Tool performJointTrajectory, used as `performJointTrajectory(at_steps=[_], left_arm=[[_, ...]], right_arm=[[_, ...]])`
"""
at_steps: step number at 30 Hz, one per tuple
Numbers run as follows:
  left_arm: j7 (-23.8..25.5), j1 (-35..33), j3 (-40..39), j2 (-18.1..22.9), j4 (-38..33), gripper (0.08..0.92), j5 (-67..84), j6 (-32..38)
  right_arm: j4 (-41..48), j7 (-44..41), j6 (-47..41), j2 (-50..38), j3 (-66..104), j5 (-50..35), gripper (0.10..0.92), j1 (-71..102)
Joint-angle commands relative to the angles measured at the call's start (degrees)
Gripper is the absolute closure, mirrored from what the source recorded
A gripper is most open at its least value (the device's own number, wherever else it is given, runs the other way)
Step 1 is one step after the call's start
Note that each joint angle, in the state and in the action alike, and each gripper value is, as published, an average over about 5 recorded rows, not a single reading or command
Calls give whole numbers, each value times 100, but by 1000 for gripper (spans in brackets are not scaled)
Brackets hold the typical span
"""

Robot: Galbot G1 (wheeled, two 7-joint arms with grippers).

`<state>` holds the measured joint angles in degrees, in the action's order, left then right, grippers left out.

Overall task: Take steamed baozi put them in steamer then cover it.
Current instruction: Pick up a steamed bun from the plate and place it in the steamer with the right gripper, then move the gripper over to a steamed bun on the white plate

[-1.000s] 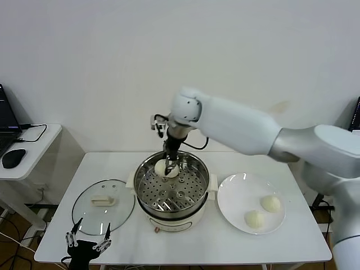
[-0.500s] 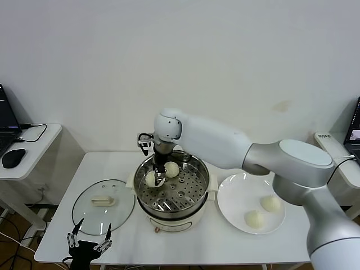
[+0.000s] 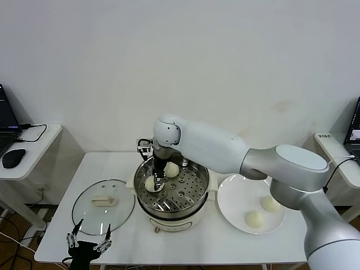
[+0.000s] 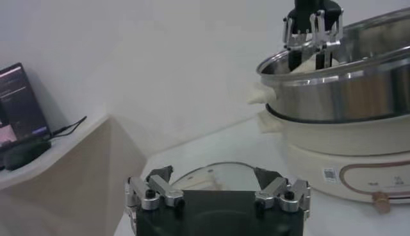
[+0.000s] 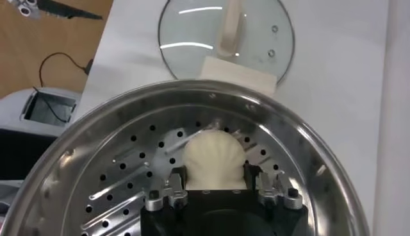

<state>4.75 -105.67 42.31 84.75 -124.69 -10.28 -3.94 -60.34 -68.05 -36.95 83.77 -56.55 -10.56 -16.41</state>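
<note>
Since half a second ago my right gripper (image 3: pixel 157 183) has sunk a little lower into the steamer (image 3: pixel 172 191), carrying its baozi (image 5: pixel 213 161) down to the perforated tray at about nine o'clock inside the pot. My fingers (image 5: pixel 172 190) are closed against both sides of that bun — it sits squarely between them in the right wrist view, and it seems to rest on the tray, though I cannot be sure.

A second baozi (image 3: pixel 172 169) lies on the tray at about eleven o'clock, just beside the one I hold. Two more baozi (image 3: pixel 270 203) wait on the white plate (image 3: pixel 242 191) at three o'clock from the steamer, one at the plate's right side and the other (image 3: pixel 255 219) nearer its front edge.

The glass cover (image 3: pixel 103 207) lies flat on the white table (image 3: pixel 208 242) at nine o'clock from the steamer, handle up, close beside the pot's side handle.

My left gripper (image 3: pixel 88 240) is parked low at the table's front edge, below the cover — fingers spread apart, holding nothing.
</note>
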Motion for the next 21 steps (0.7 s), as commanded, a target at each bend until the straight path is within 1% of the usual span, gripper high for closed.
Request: performJointTrajectory(at_steps=[1, 4, 9, 12, 16, 21], left_arm=[[-1, -9, -16, 13, 3, 177, -9, 3], [3, -18, -40, 28, -2, 177, -20, 4], [11, -22, -36, 40, -16, 177, -20, 2], [12, -25, -34, 36, -25, 177, -20, 0], [21, -39, -40, 31, -63, 177, -24, -4], [36, -97, -29, 33, -130, 177, -24, -15]], right_arm=[[-46, 21, 0, -2, 25, 14, 462, 42], [-135, 105, -28, -73, 57, 2, 400, 48], [-448, 138, -62, -351, 169, -52, 259, -44], [-835, 137, -89, -685, 242, -137, 213, -153], [-1517, 112, -108, -1320, 395, -209, 203, -283], [-2497, -349, 143, -2598, 679, -226, 203, -501]])
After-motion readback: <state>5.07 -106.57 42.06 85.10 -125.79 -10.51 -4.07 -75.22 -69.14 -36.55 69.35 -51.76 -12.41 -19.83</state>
